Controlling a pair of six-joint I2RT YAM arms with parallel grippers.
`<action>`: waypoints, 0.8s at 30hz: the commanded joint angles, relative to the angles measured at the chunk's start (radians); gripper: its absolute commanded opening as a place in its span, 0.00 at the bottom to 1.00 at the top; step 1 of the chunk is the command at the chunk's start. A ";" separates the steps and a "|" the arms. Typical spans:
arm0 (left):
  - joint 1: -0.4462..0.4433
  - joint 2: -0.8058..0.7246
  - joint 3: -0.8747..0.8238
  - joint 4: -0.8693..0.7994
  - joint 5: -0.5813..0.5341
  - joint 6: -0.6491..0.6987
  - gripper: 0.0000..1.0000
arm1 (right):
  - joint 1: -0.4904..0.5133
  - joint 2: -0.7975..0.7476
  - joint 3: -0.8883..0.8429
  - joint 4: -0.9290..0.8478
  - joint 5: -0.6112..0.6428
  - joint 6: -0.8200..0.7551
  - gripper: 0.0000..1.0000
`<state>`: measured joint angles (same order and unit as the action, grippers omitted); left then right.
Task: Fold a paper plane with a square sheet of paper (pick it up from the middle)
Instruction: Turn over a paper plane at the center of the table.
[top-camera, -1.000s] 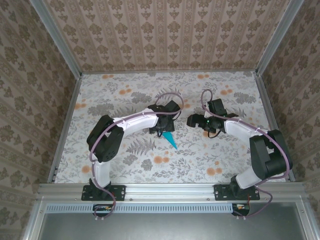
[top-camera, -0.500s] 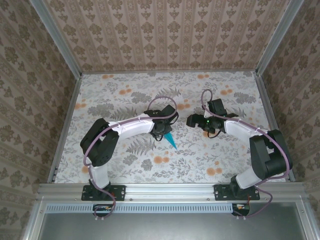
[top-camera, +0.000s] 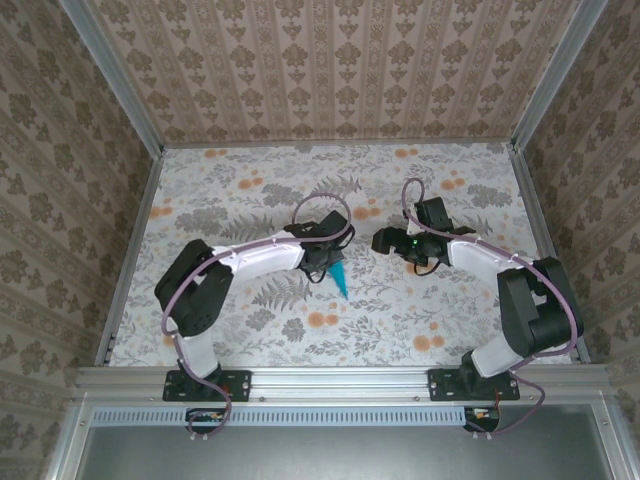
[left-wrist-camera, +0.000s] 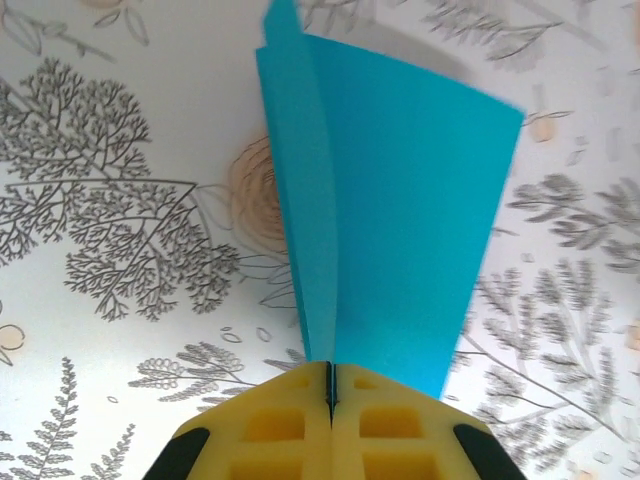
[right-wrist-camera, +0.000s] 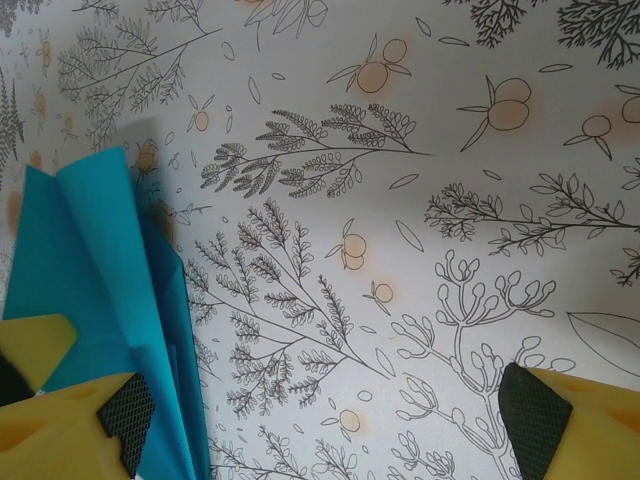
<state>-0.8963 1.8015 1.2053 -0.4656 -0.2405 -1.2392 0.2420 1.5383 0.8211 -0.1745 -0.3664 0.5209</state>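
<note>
Two arms reach over the floral desk (top-camera: 250, 190). At left, we see the left end effector (left-wrist-camera: 330, 395) pinched shut on the teal paper plane (left-wrist-camera: 400, 200), which is perhaps lifted slightly off the surface. Just beside the plane, the right end effector (right-wrist-camera: 330, 430) gapes wide, holding nothing.

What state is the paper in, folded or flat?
Folded: the paper plane shows a centre crease and flaps, pinched by the left gripper.

No text, label or number can be read anywhere
</note>
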 joint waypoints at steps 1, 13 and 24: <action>-0.003 -0.087 -0.035 0.099 0.005 0.092 0.00 | -0.005 -0.019 -0.032 0.043 0.011 0.005 0.93; 0.104 -0.158 -0.333 0.739 0.357 0.155 0.00 | -0.005 -0.136 -0.111 0.183 0.010 -0.007 0.92; 0.144 -0.271 -0.483 0.647 0.233 0.132 0.00 | 0.064 -0.046 -0.061 0.185 -0.099 -0.021 0.87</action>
<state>-0.7670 1.5856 0.7616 0.2234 0.0498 -1.1027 0.2710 1.4601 0.7273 0.0048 -0.4202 0.5201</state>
